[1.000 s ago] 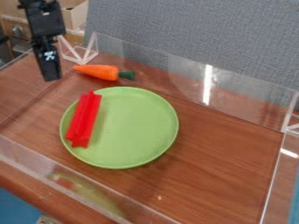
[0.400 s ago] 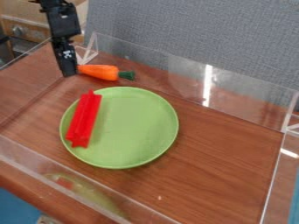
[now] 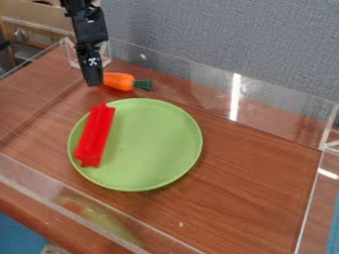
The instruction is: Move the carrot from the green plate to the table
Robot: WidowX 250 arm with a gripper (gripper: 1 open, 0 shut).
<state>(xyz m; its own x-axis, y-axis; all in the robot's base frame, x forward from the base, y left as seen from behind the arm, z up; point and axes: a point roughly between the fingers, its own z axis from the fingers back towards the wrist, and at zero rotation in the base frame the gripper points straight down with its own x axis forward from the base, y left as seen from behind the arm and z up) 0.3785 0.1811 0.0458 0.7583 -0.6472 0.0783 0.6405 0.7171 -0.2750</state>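
Gleaming wood-grain table (image 3: pixel 252 169), tapered carrot (image 3: pixel 123 82) off round plate (image 3: pixel 166 149).

- A red ridged block (image 3: pixel 94 135) lies flat, its long side running roughly front to back, left of centre in the view.
- Clear acrylic walls (image 3: pixel 239 94) stand upright along the edges, catching pale reflections.
- A grey textured panel (image 3: pixel 225 35) fills the background.
- Blurred tan shapes (image 3: pixel 27 25) sit at far left; their nature is unclear.
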